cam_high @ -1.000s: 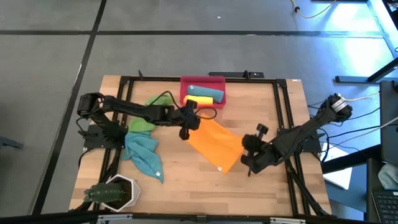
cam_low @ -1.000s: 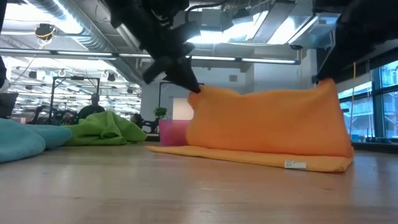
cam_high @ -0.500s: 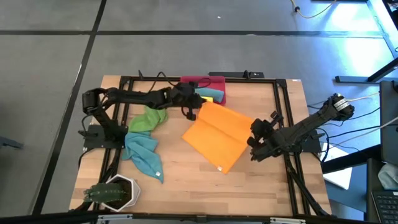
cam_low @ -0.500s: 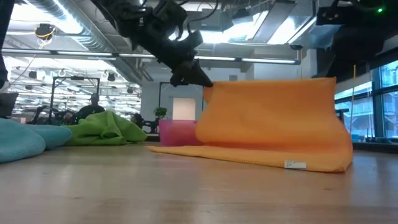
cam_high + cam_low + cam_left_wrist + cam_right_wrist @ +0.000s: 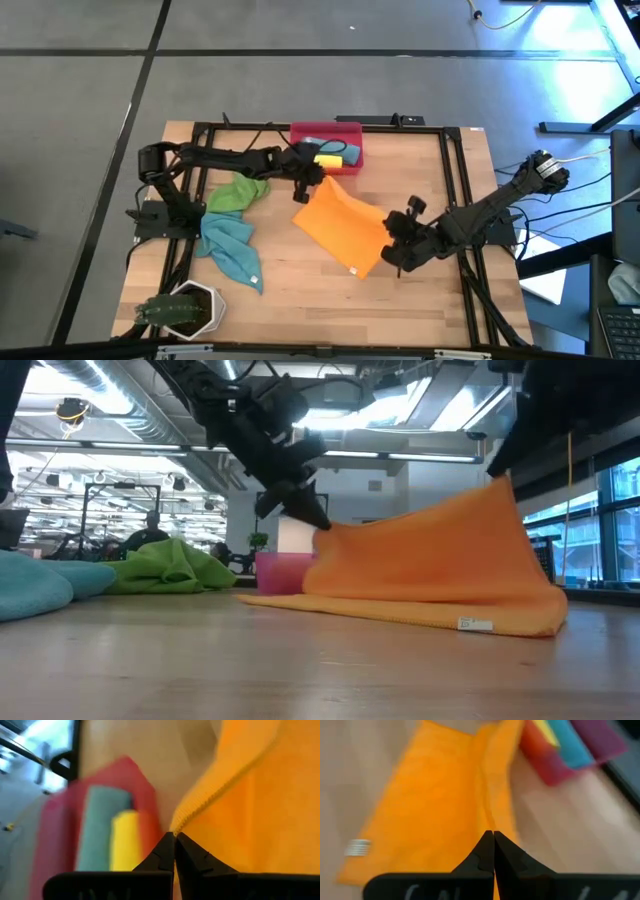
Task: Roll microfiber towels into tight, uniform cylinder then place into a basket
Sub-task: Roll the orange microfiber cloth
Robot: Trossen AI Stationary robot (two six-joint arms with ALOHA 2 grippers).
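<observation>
Near the table's (image 5: 300,300) front left corner, a white hexagonal pot (image 5: 185,308) with a green plant. Just behind it, a teal-blue towel (image 5: 230,250) lying crumpled, and behind that a green towel (image 5: 238,190) heaped loosely, both flat on the wood and apart from either arm. Reaching across from the left edge, the left gripper (image 5: 303,192), fingers pressed together on one corner of the orange towel (image 5: 345,228), lifted just above the table and just in front of the basket (image 5: 350,135). At the table's rear middle, that red-pink basket, holding a rolled teal-blue towel and a rolled yellow towel (image 5: 328,160) side by side. In the middle, the orange towel itself, partly resting on the wood with a small white label at its front edge, the rest raised like a tent between the two arms, higher on the right in the low view. Toward the right, the right gripper (image 5: 393,247), fingers likewise clamped shut on the towel's opposite corner, held above the table. Seen from both wrists, dark fingertips meeting at the cloth's hemmed edge.
</observation>
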